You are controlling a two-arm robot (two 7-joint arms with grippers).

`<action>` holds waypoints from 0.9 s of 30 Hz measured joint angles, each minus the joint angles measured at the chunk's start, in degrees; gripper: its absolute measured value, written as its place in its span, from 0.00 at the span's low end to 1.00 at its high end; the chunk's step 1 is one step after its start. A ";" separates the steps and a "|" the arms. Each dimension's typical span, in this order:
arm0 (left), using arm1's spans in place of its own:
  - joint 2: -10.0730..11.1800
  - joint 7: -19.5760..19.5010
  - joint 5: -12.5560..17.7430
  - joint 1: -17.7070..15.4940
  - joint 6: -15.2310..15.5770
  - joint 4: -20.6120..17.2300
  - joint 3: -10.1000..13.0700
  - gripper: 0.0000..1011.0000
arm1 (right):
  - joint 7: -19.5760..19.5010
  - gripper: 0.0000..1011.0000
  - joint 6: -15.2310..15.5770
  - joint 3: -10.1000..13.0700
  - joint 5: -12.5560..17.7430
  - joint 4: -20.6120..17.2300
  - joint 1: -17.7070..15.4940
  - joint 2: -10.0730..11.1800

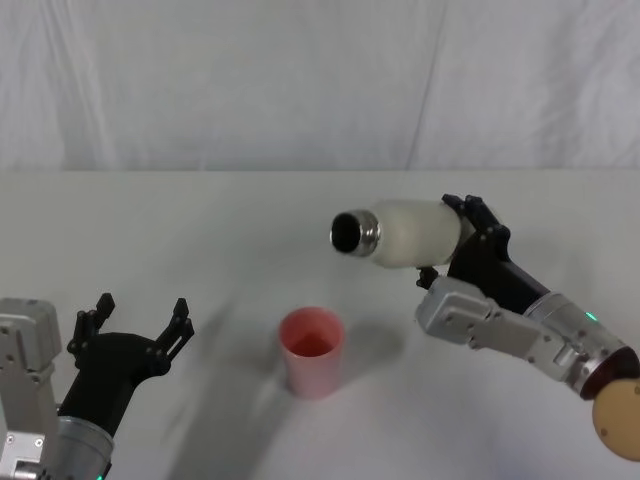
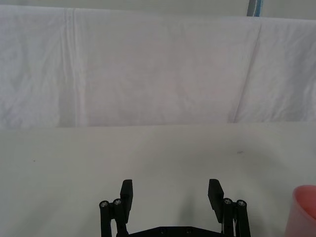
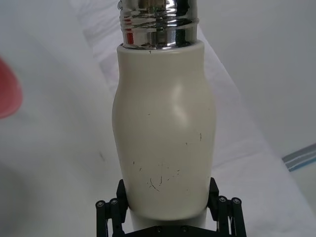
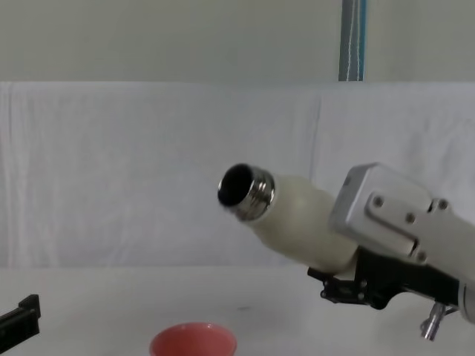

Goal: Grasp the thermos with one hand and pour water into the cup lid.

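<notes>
The right gripper [image 1: 462, 235] is seen raised above the table's right half, its black fingers [image 3: 121, 193] clamped on either side of the lower body of the thermos [image 1: 405, 234]. The thermos is held off the table, laid almost on its side, with its open steel neck pointed toward the robot's left. From the chest view the neck is seen to sit a little higher than the gripped end, so the thermos [image 4: 293, 215] is tilted slightly upward, its dark mouth turned toward the camera. Light scuffs are picked out on its cream body [image 3: 165, 133] in the right wrist view.

The cup lid [image 1: 311, 351] is found standing upright on the white table [image 1: 200, 220], below the thermos mouth and a little nearer the robot, well apart from it. Its pink rim [image 4: 194, 340] is caught at the bottom of the chest view, and an edge of it [image 2: 305, 210] beside the left gripper.

The left gripper [image 1: 137, 324] is held low at the table's near left, its fingers [image 2: 126, 194] spread wide apart with nothing between them. A white cloth backdrop [image 1: 320, 80] is hung behind the table.
</notes>
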 joint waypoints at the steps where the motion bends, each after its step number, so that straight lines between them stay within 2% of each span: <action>1: 0.00 0.00 0.00 0.00 0.00 0.00 0.00 0.99 | 0.44 0.94 -0.13 0.48 1.17 -0.08 -0.16 -0.24; 2: 0.00 0.00 0.00 0.00 0.00 0.00 0.00 0.99 | 0.88 0.94 -0.26 0.93 2.37 -0.16 -0.34 -0.47; 4: 0.00 0.00 0.00 0.00 0.00 0.00 0.00 0.99 | 1.07 0.94 -0.31 1.20 2.95 -0.20 -0.45 -0.58; 12: 0.00 0.00 0.00 0.00 0.00 0.00 0.00 0.99 | 4.09 0.94 -0.41 4.93 11.88 -0.79 -1.94 -2.34; 16: 0.00 0.00 0.00 0.00 0.00 0.00 0.00 0.99 | 4.93 0.94 -0.11 6.12 14.65 -1.25 -2.53 -2.87; 27: 0.00 0.00 0.00 0.00 0.00 0.00 0.00 0.99 | 5.83 0.94 1.36 8.66 19.59 -1.73 -3.75 -3.95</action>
